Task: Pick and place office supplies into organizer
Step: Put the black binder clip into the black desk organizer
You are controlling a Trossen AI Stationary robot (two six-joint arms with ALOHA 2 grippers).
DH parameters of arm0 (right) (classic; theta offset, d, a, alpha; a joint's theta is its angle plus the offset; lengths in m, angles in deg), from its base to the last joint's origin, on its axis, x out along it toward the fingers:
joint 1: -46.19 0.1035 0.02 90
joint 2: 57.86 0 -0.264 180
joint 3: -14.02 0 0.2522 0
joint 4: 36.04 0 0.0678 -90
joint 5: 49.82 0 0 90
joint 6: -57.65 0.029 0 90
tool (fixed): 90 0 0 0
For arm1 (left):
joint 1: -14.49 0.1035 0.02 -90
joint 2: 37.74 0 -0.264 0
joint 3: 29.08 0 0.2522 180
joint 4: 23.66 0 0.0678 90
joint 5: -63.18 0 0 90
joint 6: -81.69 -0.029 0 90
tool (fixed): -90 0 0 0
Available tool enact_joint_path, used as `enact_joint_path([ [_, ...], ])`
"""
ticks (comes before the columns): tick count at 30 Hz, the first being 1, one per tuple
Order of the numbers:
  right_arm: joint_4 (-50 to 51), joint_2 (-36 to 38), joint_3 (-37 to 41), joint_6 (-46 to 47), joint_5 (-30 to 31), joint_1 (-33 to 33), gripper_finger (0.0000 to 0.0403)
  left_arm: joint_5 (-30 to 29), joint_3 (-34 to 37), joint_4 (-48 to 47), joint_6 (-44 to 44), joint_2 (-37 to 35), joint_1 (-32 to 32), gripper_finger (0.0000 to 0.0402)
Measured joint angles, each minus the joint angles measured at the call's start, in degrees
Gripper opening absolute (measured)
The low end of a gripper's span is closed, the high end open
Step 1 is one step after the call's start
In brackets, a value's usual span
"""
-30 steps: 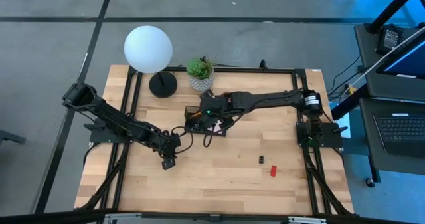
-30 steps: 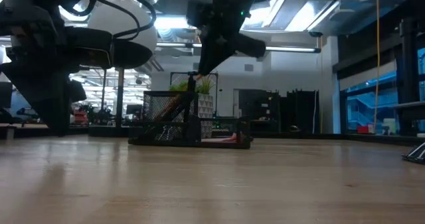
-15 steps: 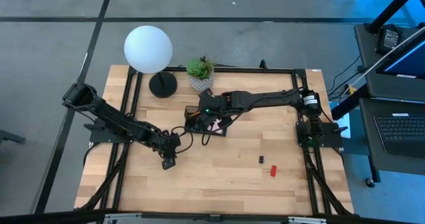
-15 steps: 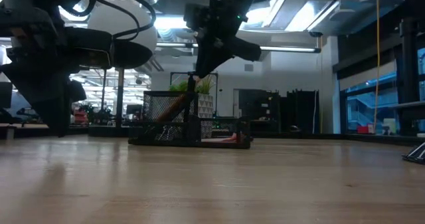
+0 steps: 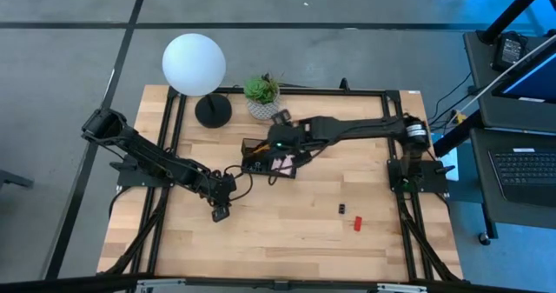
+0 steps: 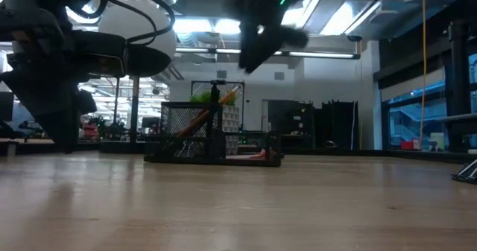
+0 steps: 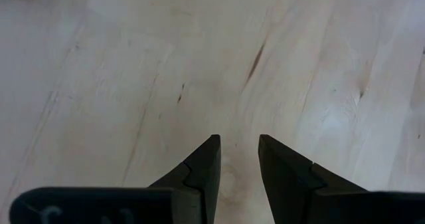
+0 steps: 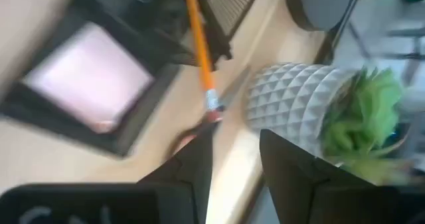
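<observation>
The organizer (image 5: 261, 159), a black mesh tray, stands mid-table. An orange pencil (image 8: 198, 38) leans slanting in its taller section (image 6: 192, 128), with its upper end (image 6: 228, 97) sticking out above the rim. A pink sticky-note pad (image 8: 89, 78) lies in a low compartment. My right gripper (image 8: 236, 157) hovers open above the organizer, clear of the pencil, and shows blurred in the low view (image 6: 257, 53). My left gripper (image 7: 239, 151) stands open just over bare wood, to the near left of the organizer (image 5: 220, 213).
A white faceted pot with a green plant (image 8: 299, 111) and a lamp's round black base (image 5: 213, 110) stand just beyond the organizer. A small black clip (image 5: 342, 209) and a red block (image 5: 357, 223) lie on the wood toward the near right.
My right gripper has opened and let go of the orange pencil, then risen and rolled a little. The pencil has stayed leaning in the organizer's taller section, its upper end now free above the rim.
</observation>
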Motion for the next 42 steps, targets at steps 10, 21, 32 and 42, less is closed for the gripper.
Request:
enact_joint_path([
  [10,21.2,11.9,0.0,30.6,-24.1,0.4,0.0129,1.4,0.0,0.1,0.0,0.0,0.0,0.0097],
  [21,17.1,26.6,21.1,63.5,-28.1,9.4,0.0129,1.2,0.0,0.1,0.0,0.0,0.0,0.0097],
  [32,-5.2,35.7,51.9,104.6,-31.2,22.1,0.0129,1.2,0.0,0.1,0.0,0.0,0.0,0.0097],
  [42,-17.3,35.7,61.6,115.2,-31.8,23.7,0.0129,0.8,0.0,0.1,0.0,0.0,0.0,0.0097],
])
